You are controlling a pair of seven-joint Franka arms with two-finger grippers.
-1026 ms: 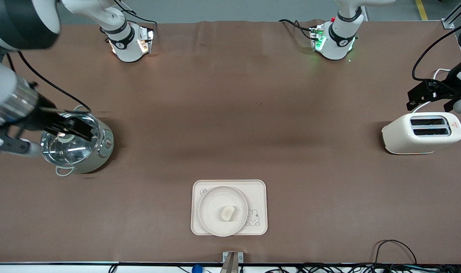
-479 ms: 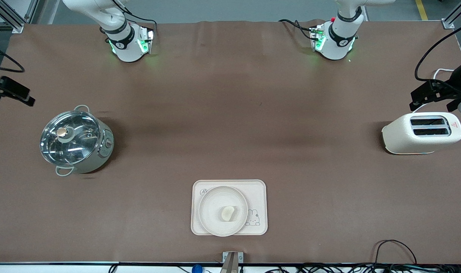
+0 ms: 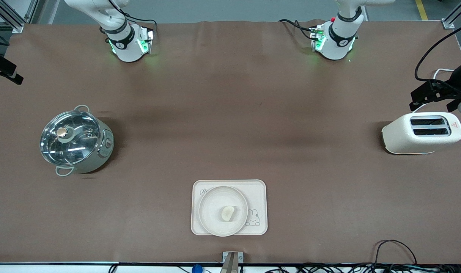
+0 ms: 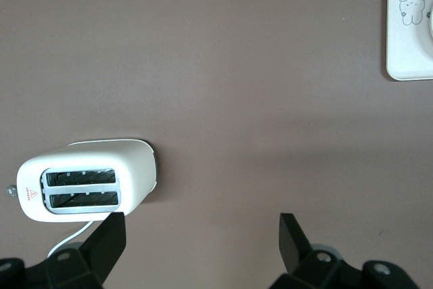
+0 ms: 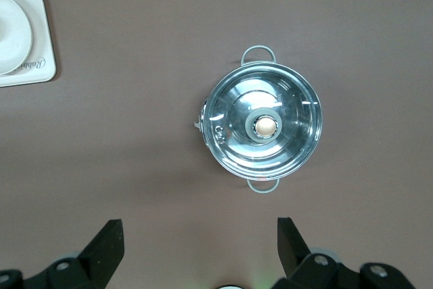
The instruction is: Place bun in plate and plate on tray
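Left gripper [image 4: 197, 235] hangs high in the air over the table [image 3: 230, 113] at the left arm's end, fingers [image 4: 108, 241] spread wide with nothing between them, and right below it sits the cream toaster [image 3: 422, 132], both slots dark as far as the views show. The right gripper [image 5: 196, 235] is up in the air too, out at the right arm's end of the table, fingers [image 5: 105, 245] parted wide and empty, with the steel pot [image 3: 75, 141] under it, its glass lid [image 5: 265, 126] on and the round knob [image 5: 265, 126] sitting dead centre. The left arm is waiting and the right arm is still drawing back, both well away from the middle. Now to the tray [image 3: 257, 193]: it lies flat near the table edge closest to the front camera, between the pot's end and the toaster's end and nearer that camera than either of them. On the tray rests the round plate [image 3: 211, 208], covering most of it toward the right arm's end, leaving the rabbit drawing [image 3: 254, 218] bare beside it and overlapping part of the script. In the plate lies the bun [image 3: 227, 213], a small pale lump just off the plate's centre. Bun, plate and tray are all well apart from both grippers, and each wrist view catches only a corner of the tray.
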